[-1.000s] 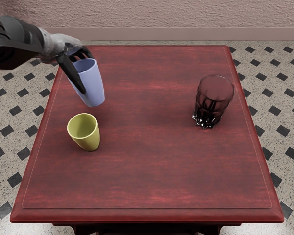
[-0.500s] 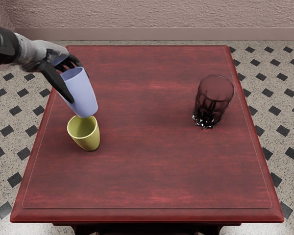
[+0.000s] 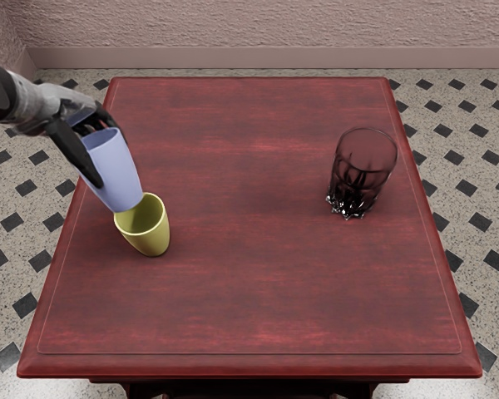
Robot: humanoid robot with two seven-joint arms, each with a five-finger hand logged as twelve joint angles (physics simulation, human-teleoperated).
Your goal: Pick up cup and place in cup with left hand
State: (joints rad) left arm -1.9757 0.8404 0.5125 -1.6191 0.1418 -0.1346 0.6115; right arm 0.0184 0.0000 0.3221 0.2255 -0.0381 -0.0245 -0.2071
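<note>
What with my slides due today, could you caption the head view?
Left hand holding a tilted blue cup near a yellow cup, dark glass at right.

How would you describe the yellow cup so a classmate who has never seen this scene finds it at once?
Go to the left side of the red table, where the left hand holds a blue cup. Just below that in the picture stands the yellow cup: shorter than the blue one, and opaque, unlike the see-through glass.
</note>
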